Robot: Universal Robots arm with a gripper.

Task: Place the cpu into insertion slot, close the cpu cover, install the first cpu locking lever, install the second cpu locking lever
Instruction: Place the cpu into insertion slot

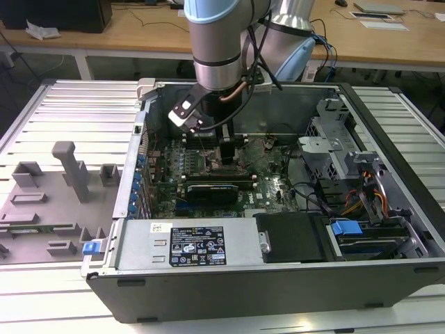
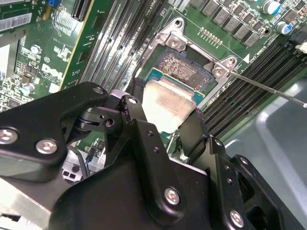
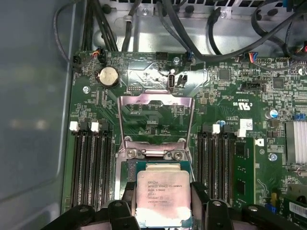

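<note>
Pinching the cpu [image 3: 163, 196], gripper [image 3: 163, 203] is hovering just over the insertion slot [image 2: 184, 67]; cpu cover [image 3: 156, 98] is standing open, all four steps pending.

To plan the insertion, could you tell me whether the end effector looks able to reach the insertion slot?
Probably yes: the cpu cover is swung open, the insertion slot lies bare, and the end effector holds the cpu close by it.

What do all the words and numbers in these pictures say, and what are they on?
Print on the cpu, held by the gripper: too small to read.
White sticker on the power supply: too blurred to read.
White markings on the motherboard: mostly too small to read.
</note>
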